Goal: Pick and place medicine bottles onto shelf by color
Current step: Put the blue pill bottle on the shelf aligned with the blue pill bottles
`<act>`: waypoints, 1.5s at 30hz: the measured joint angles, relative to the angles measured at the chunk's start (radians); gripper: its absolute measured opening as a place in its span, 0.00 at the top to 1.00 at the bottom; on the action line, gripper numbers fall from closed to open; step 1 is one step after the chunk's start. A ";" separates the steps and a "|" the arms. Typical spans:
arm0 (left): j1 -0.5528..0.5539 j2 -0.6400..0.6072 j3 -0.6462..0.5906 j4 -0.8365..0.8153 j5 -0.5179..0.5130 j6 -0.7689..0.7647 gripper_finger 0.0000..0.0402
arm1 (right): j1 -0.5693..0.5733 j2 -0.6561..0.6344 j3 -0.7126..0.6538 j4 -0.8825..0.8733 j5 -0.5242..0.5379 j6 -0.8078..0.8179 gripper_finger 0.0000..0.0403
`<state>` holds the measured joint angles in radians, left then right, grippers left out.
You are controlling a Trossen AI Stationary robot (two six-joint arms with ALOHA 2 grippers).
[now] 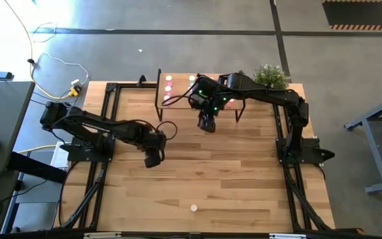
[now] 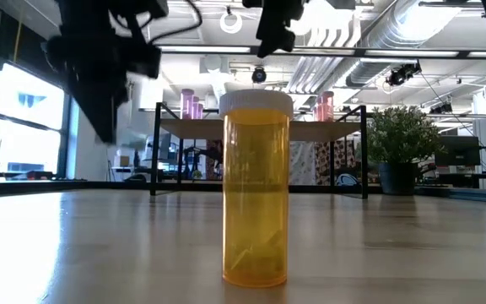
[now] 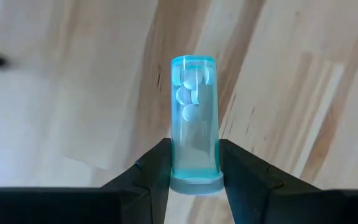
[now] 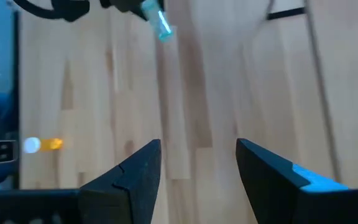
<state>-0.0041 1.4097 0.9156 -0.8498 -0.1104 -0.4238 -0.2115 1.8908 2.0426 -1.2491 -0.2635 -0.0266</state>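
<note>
A potted plant (image 1: 270, 76) stands at the tabletop's (image 1: 231, 179) far right corner. Yellow and white cables (image 1: 58, 73) trail over the grey floor (image 1: 178, 40) beyond the far left corner. Ducts (image 2: 378, 34) cross the ceiling.

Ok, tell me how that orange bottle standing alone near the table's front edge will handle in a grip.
The orange bottle stands tall and narrow, so a nudge near its cap would probably tip it. Being round, it would likely roll once down. It looks nearly empty, so probably light.

Left claw (image 3: 194, 171) clamped, right claw (image 4: 197, 165) agape
</note>
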 joint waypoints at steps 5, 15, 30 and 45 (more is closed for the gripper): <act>-0.057 -0.001 0.136 -0.136 -0.100 0.168 0.71 | 0.000 0.000 0.000 0.006 -0.053 0.000 0.51; -0.160 -0.002 0.325 -0.209 -0.415 0.500 0.71 | 0.000 0.000 0.000 0.102 -0.290 0.098 0.51; -0.273 -0.002 0.431 -0.104 -0.730 1.147 0.71 | 0.000 0.000 0.000 0.232 -0.505 0.550 0.51; -0.300 -0.002 0.431 0.185 -0.745 1.574 0.71 | 0.034 0.001 0.000 0.302 -0.478 0.667 0.51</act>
<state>-0.3038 1.4078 1.3464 -0.6651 -0.8555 1.1500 -0.1777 1.8915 2.0426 -0.9470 -0.7413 0.6406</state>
